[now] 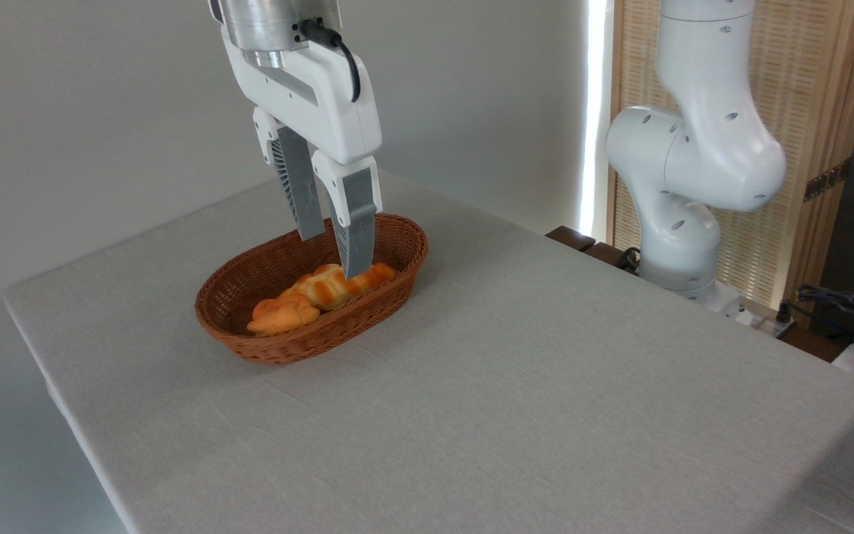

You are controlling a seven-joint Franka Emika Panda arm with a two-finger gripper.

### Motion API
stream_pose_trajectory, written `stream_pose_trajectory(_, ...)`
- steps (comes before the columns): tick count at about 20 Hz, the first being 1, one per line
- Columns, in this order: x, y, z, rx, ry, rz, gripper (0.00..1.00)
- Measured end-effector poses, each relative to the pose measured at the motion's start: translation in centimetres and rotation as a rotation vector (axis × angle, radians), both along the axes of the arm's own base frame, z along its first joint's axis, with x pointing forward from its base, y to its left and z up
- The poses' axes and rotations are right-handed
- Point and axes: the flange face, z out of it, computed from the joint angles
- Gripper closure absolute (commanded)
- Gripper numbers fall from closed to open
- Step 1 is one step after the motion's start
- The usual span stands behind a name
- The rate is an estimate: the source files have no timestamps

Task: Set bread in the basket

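The table [516,386], draped in one pale grey cloth, filled most of the view. My arm's white base [686,185] stood past its far right edge. One oval wicker basket [397,285], brown and woven with low flared sides, sat toward the table's far left corner, well in from the edges. Inside it lay two orange pieces. The bread [334,285] was a long braided loaf, golden-orange with browned ridges and tapered ends, lying lengthwise along the basket's floor, its right tip reaching toward the right end of the rim. Just beside its left end, touching or nearly so, rested one smaller, rounder knotted bun [282,315]. My gripper [332,256] hung straight down over the basket, its two grey fingers [356,222] spread apart and grasping nothing; the nearer fingertip overlapped the loaf's right half in my view, whether touching or how far above it I could not tell.
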Motion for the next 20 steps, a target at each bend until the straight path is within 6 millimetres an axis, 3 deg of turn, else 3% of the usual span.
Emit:
stream_pose_trajectory(7, 0.0, -0.4, 0.0, 0.002, 0.006, 0.075, 0.00)
stream_pose_trajectory(20, -0.1, -1.1, 0.0, 0.069, -0.001, 0.059, 0.00)
